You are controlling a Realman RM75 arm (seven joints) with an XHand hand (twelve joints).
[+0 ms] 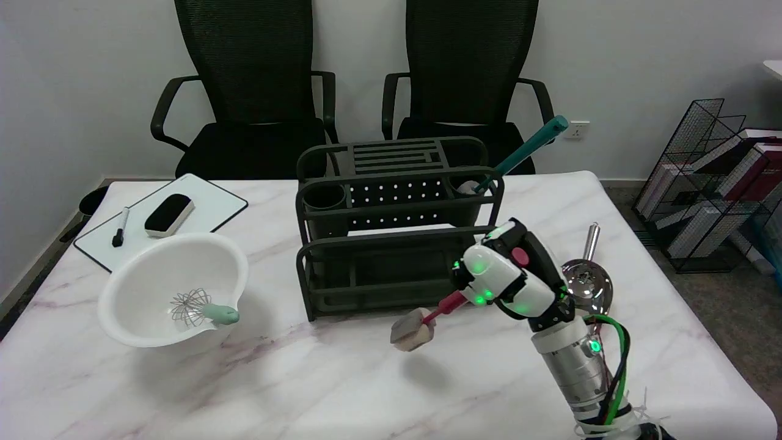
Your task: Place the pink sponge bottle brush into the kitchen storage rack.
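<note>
Now the black-and-white right hand (pixel 504 275) hangs just in front of the dark green metal kitchen storage rack (pixel 391 226), at its right end, fingers closed round the red handle of the pink sponge bottle brush (pixel 421 324); the brush slants down and leftward, its blocky sponge head lifted off the marble-patterned tabletop (pixel 305 391) before the rack's lower front rail; a teal-handled brush (pixel 525 150) leans out of the rack's rear right cup; left of the rack sits a white plastic bowl (pixel 174 287) holding a wire whisk (pixel 198 308); right of the rack lies a shiny steel ladle (pixel 586 278).
</note>
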